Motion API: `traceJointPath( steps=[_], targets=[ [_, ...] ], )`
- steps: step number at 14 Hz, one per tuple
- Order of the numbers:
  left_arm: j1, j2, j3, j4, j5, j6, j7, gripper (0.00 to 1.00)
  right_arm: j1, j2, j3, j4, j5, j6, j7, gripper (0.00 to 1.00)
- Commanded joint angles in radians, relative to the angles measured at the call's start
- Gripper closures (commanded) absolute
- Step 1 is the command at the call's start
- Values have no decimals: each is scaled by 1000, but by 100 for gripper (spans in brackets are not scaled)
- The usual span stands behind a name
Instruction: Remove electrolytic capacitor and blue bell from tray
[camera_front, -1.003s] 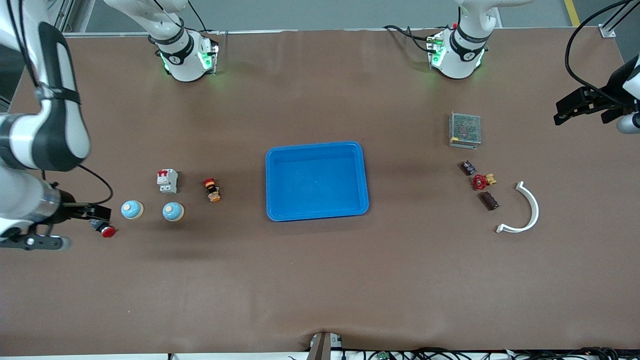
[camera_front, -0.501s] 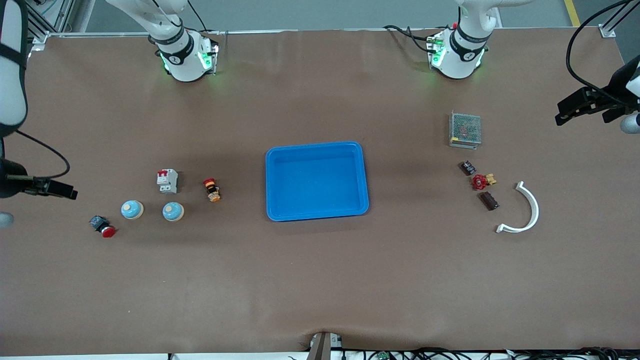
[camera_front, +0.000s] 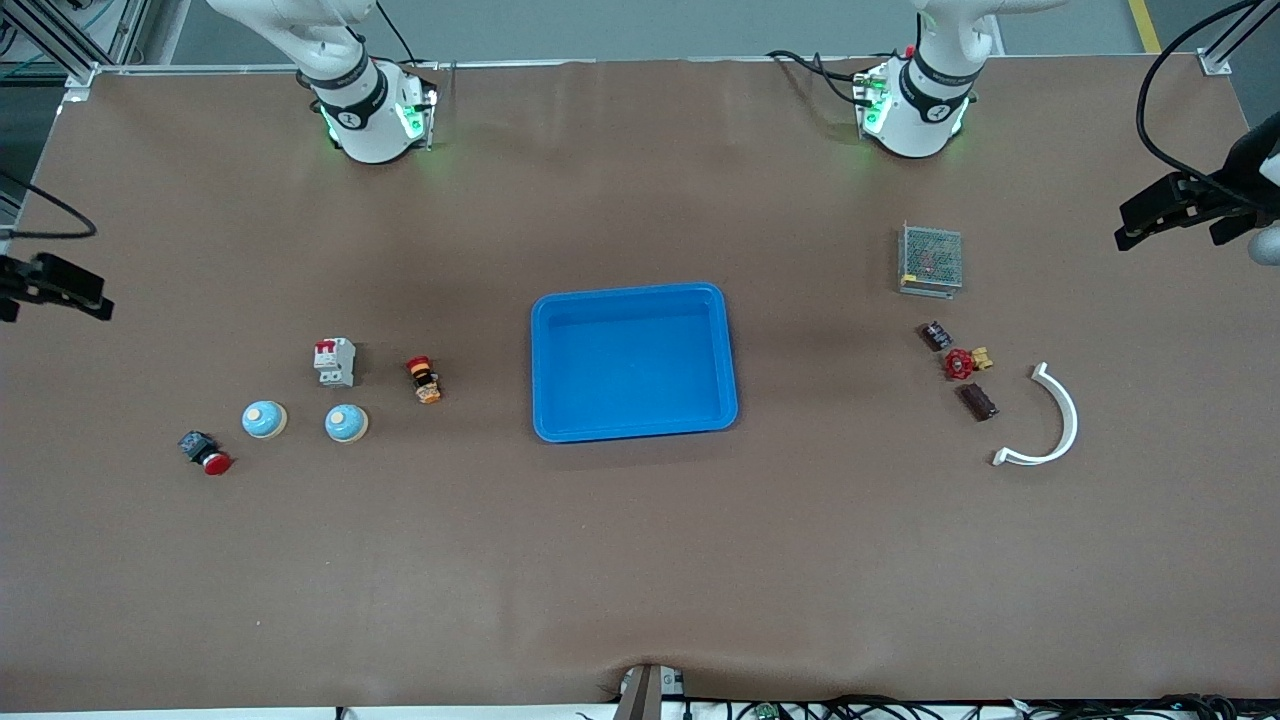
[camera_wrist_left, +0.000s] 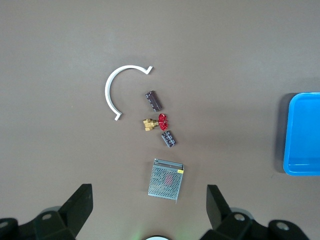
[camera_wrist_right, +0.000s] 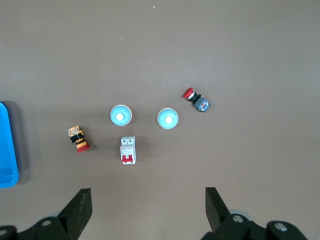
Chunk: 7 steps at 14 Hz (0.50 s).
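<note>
Brown matte table cover (camera_front: 640, 560) fills the view, w/ faint creases and even overhead light casting soft shadows. Grey floor strip (camera_front: 640, 28) runs along the top edge; yellow floor line (camera_front: 1143, 25) at one corner. Aluminium frame struts (camera_front: 60, 45) flank the table. Cables (camera_front: 900, 708) lie along the near edge.

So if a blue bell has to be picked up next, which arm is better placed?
Right. Both blue bells lie toward the right arm's end, in the open right gripper's wrist view. The open left gripper waits over the left arm's end, the tray between.
</note>
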Motion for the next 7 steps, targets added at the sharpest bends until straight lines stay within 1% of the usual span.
traceJointPath(
  steps=[1,4,5,6,7],
  targets=[
    [2,3,0,16,2,-3,7,0,21,-54,-13,-28,13,-12,-19,0],
    [0,2,-6,14,2,-14,5,0,39,-56,-21,-30,15,-11,-14,0],
    [-1,2,-6,14,2,-20,7,0,36,-55,-22,-33,44,-12,-9,0],
    [-4,0,-8,14,2,-36,5,0,33,-53,-36,-40,92,-12,-11,0],
    [-4,-3,-16,11,2,-56,5,0,35,-53,-51,-45,111,-14,-8,0]
  ],
)
